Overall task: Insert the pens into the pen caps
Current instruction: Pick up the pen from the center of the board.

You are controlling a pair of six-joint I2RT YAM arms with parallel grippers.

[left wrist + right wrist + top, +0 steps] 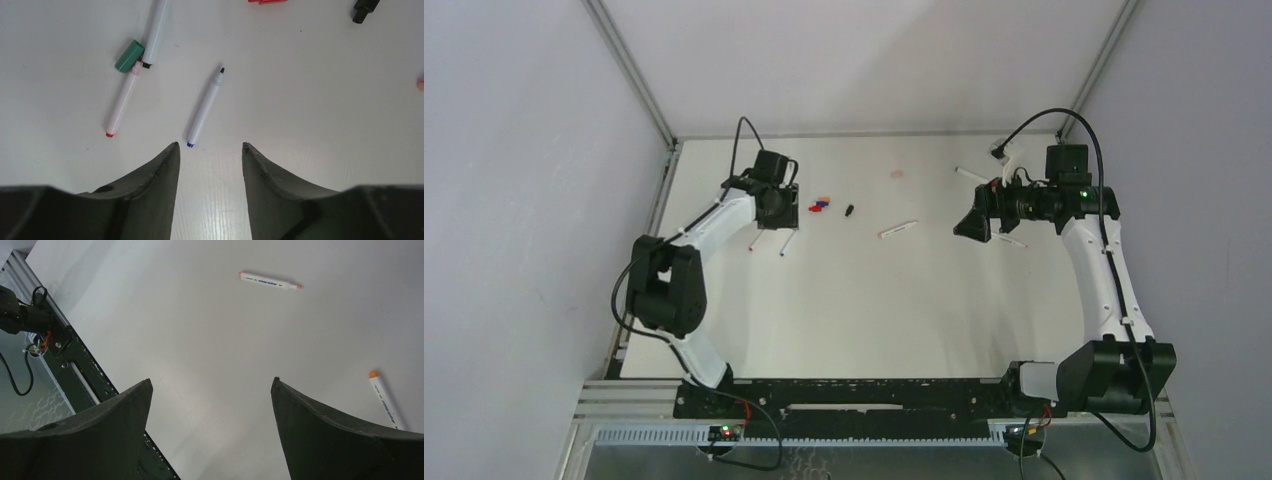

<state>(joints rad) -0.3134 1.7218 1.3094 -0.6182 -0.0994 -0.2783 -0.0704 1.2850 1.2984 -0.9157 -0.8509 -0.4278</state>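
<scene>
**White table, both grippers open, pens lying uncapped**

White table [864, 300] carries all of the pens and caps. The left arm [714, 225] and the right arm [1104, 270] both reach out over it.

The right gripper [212, 382] has its jaws spread wide with nothing between them. The left gripper [210, 146] has its jaws parted more narrowly, and they too are empty.

Just ahead of the left jaws lies the blue-ended pen [205, 107]. Its blue end is close by the tip of the finger on the left of that view, and its dark tip slants away to the right. Further to the left of the jaws, and roughly parallel, lies the red-ended pen [121, 102]. A black-tipped pen [156, 30] runs on beyond it and off the top of the view.

Well ahead of the right jaws, an orange-ended pen [270, 281] with blue print lies crosswise. A second orange pen [385, 400] lies near the finger on the right of that view, with its lower part hidden behind the finger. From above, a far pen [971, 173] lies beyond the right gripper.

The green cap [129, 56] lies ahead and to the left of the left jaws. It appears to touch the far end of the red-ended pen and the tip of the black-tipped pen. The red cap [265, 1] lies straight ahead of those jaws, cut off by the frame edge. The black cap [364, 9] lies ahead and to the right. The pinkish end of an orange pen barely shows at the right edge. The blue cap [815, 211] lies just beside the red one.
</scene>
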